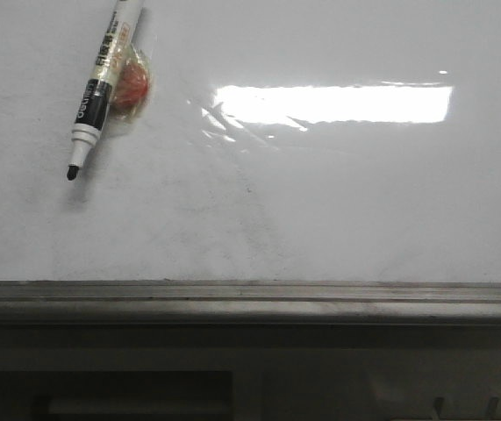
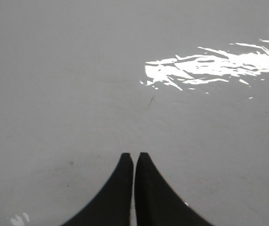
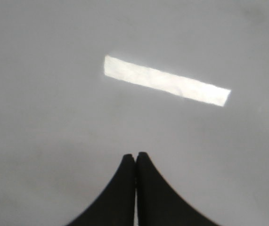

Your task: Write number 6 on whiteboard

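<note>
The whiteboard (image 1: 320, 210) fills the front view, glossy white with glare and faint smudges; no number 6 shows on it. An uncapped black-and-white marker (image 1: 96, 92) lies on the board at the far left, tip toward the near edge, resting against a small red object in clear wrap (image 1: 132, 83). Neither gripper shows in the front view. My left gripper (image 2: 134, 155) is shut and empty over bare board (image 2: 77, 70). My right gripper (image 3: 135, 155) is shut and empty over bare board (image 3: 54, 117).
A grey metal rail (image 1: 250, 294) edges the board's near side, with a dark ledge below it. A bright lamp reflection (image 1: 333, 103) lies across the middle of the board. A short faint dark mark (image 2: 150, 101) shows in the left wrist view.
</note>
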